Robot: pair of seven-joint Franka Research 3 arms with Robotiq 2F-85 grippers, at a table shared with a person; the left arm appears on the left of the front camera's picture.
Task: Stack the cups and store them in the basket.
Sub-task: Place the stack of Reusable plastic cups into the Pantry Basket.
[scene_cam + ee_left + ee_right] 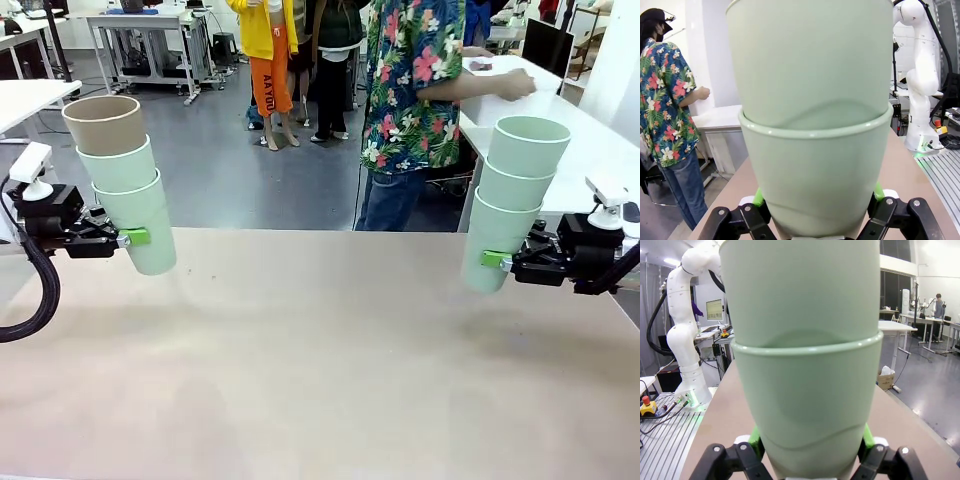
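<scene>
While left end effector (138,239) and right end effector (490,260) each pinch cups (125,170), a person (412,90) stands behind the table (320,370).

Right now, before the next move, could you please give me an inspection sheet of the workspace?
Surface: tan table, nothing lying on it.
Job's things: left stack, two mint cups with a tan-brown cup on top; right stack, three mint cups; both lean outward. Basket: a white box under the person's hand may be it; cannot tell.
Clutter: nothing seen.
Grippers: left gripper shut on the left stack's bottom cup; right gripper shut on the right stack's bottom cup.
Cables: black hose looping off the left arm.
Surroundings: person in a floral shirt, turned to a white side table.
</scene>
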